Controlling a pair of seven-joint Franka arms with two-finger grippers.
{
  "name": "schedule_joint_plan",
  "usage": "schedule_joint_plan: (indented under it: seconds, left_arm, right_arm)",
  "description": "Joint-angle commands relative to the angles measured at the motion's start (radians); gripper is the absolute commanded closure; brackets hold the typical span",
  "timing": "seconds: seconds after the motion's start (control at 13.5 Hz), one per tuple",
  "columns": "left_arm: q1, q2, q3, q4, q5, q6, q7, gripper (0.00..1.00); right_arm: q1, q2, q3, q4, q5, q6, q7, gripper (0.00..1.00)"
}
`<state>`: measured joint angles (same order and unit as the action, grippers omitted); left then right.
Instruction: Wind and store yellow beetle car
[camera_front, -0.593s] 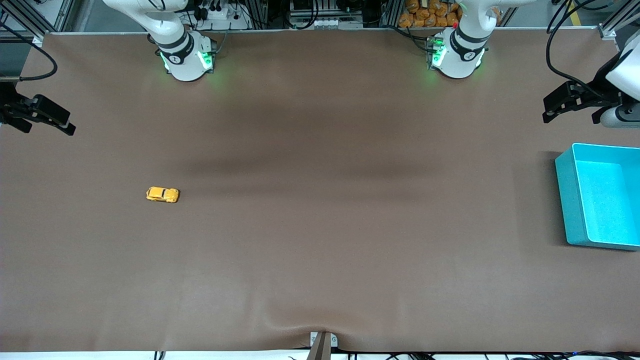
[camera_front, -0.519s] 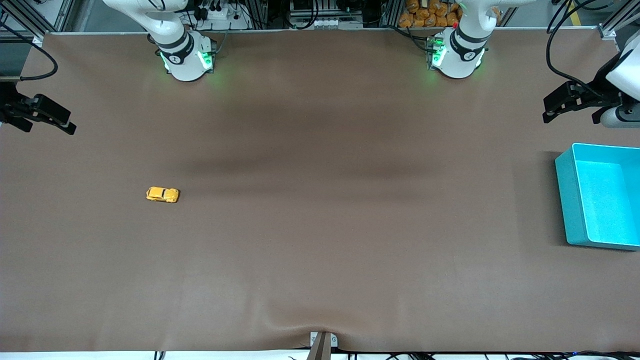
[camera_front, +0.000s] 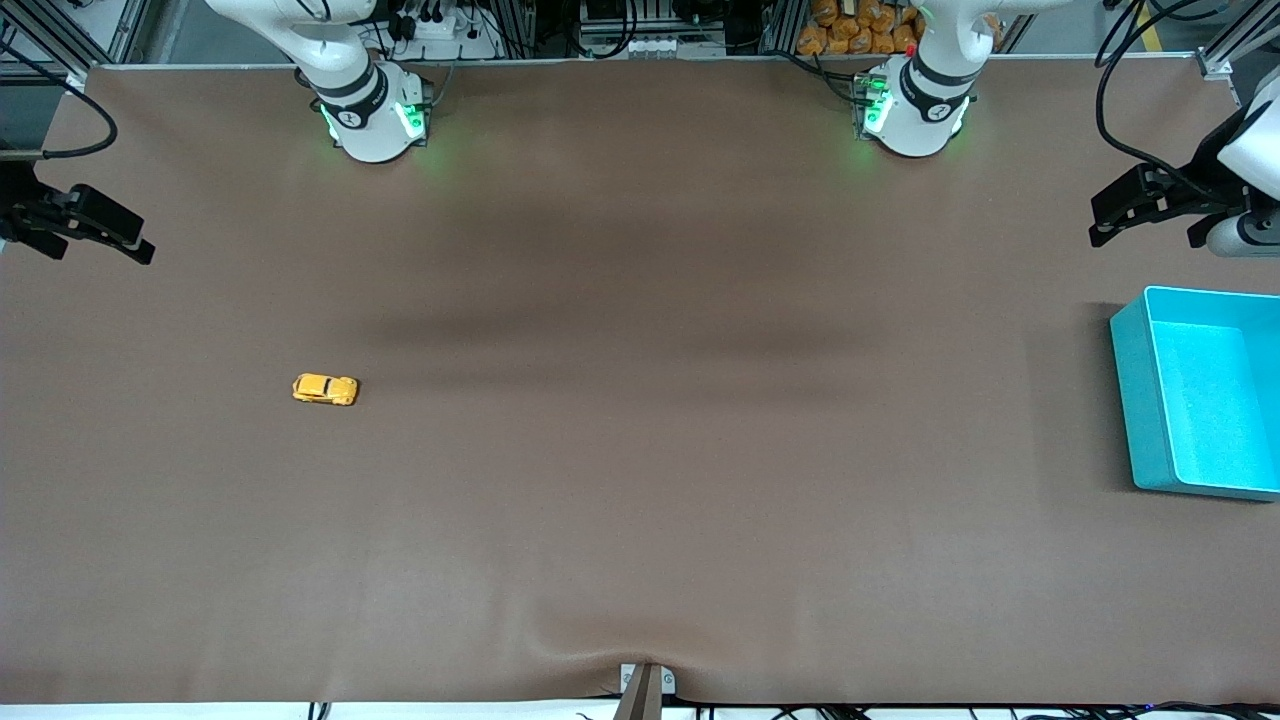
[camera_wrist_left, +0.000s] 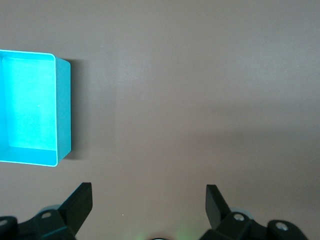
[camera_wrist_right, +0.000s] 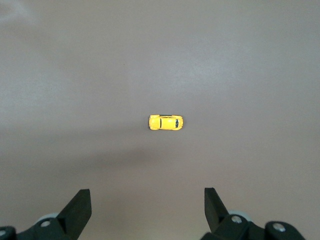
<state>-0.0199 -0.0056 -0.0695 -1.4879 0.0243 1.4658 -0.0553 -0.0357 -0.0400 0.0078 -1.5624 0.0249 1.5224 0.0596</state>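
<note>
The yellow beetle car (camera_front: 325, 389) stands alone on the brown table toward the right arm's end. It also shows in the right wrist view (camera_wrist_right: 166, 122), well clear of the fingers. My right gripper (camera_front: 98, 252) hangs open and empty over the table's edge at that end, apart from the car; it also shows in its own wrist view (camera_wrist_right: 147, 197). My left gripper (camera_front: 1145, 238) hangs open and empty over the table at the left arm's end, beside the teal bin (camera_front: 1130, 400). In the left wrist view the gripper (camera_wrist_left: 149, 192) is over bare table, with the bin (camera_wrist_left: 64, 110) to one side.
The teal bin is open-topped and nothing shows inside it. A small bracket (camera_front: 645, 685) sits at the table edge nearest the front camera. The arm bases (camera_front: 375, 120) stand along the edge farthest from that camera.
The right gripper has shifted very slightly. The car and the bin have not moved.
</note>
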Motion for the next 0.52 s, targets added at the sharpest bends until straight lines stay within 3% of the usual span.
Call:
schedule_joint_plan:
  seconds: [0.0, 0.45]
  left_arm:
    - [0.014, -0.001, 0.0, 0.006, -0.003, -0.009, 0.018, 0.0]
    - [0.037, 0.009, 0.001, 0.003, 0.003, -0.009, 0.054, 0.0]
  right_arm:
    - [-0.01, 0.008, 0.014, 0.012, 0.012, -0.007, 0.003, 0.0]
    - [0.014, 0.009, 0.017, 0.006, 0.001, -0.011, 0.022, 0.0]
